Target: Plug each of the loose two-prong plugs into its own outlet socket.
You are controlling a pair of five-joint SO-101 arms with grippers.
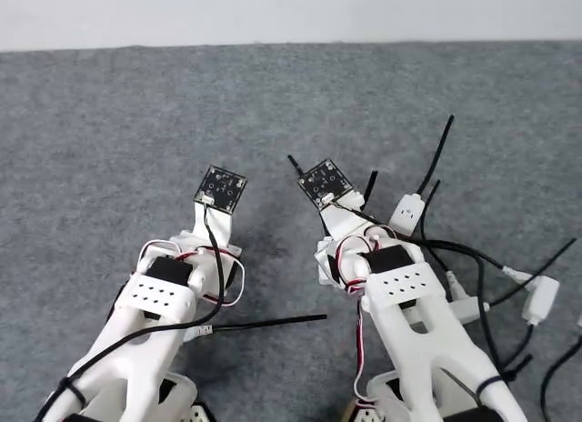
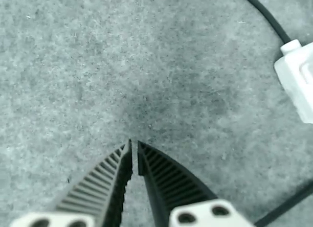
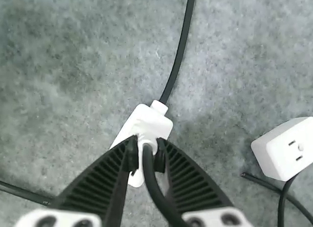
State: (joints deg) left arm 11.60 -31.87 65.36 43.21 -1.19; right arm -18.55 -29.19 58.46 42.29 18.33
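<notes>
Two fingers of my right end effector [image 3: 144,153] are pinched together on a black cord [image 3: 150,183], right where it meets a white connector block [image 3: 146,122] lying on the grey bench [image 3: 58,65]. A second cord [image 3: 178,51] leaves the block's far end. Near it, clear of the fingers, lies a white outlet socket [image 3: 286,151], face up, showing two slots and a round hole.

My left end effector [image 2: 134,151] is all but closed, with only a thin gap between the ribbed pads. It holds nothing and sits over the bench. Off to one side is a white outlet socket [image 2: 298,85] with its own lead [image 2: 266,16].

From the high view, I see a white adapter [image 1: 406,213] and tangled cords beside the right arm [image 1: 400,290].
</notes>
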